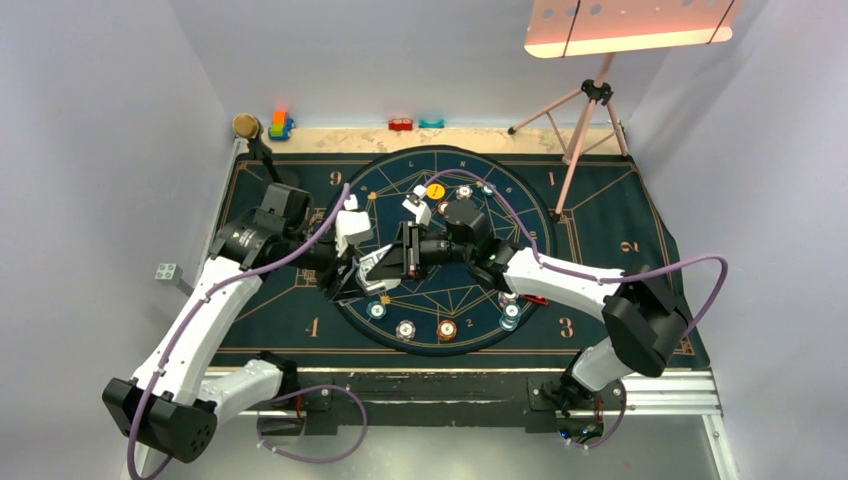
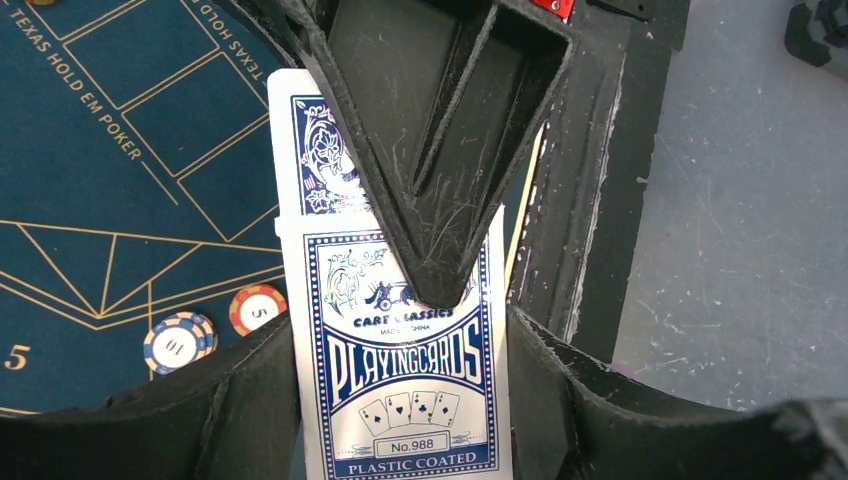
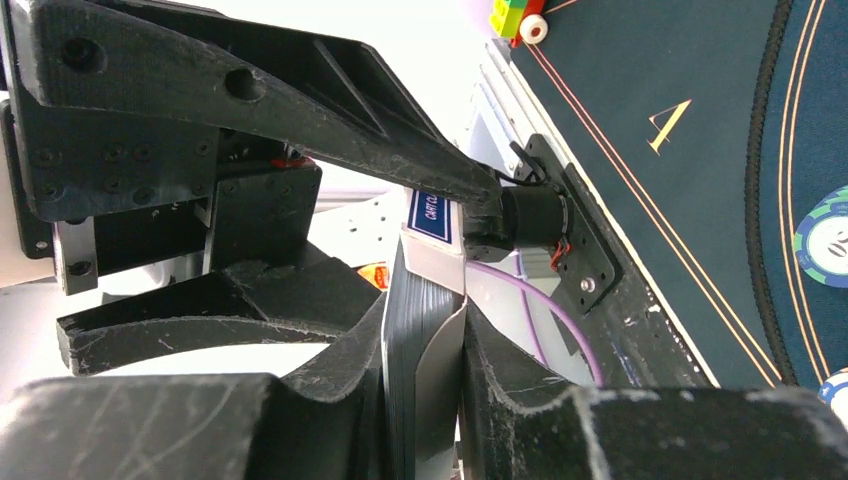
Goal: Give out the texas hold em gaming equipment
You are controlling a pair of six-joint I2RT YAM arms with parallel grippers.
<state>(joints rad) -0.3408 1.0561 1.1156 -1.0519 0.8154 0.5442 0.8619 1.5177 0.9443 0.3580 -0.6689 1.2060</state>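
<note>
1. The poker mat [image 1: 600, 230] carries striped poker chips [image 1: 405, 329] around its circle; that share looks distributed.
2. The left gripper [image 2: 402, 345] clamps the card pack [image 2: 400, 400] above mid-mat, and the right gripper [image 3: 425, 320] pinches its top end.
3. Dealing the cards appears yet to begin.

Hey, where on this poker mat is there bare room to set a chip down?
The mat is bare around the numeral 9, between microphone stand and circle, and around the 2, right of the tripod. Crowded: the circle's middle, where left gripper and right gripper meet at the card pack, and its near rim of chips.
</note>
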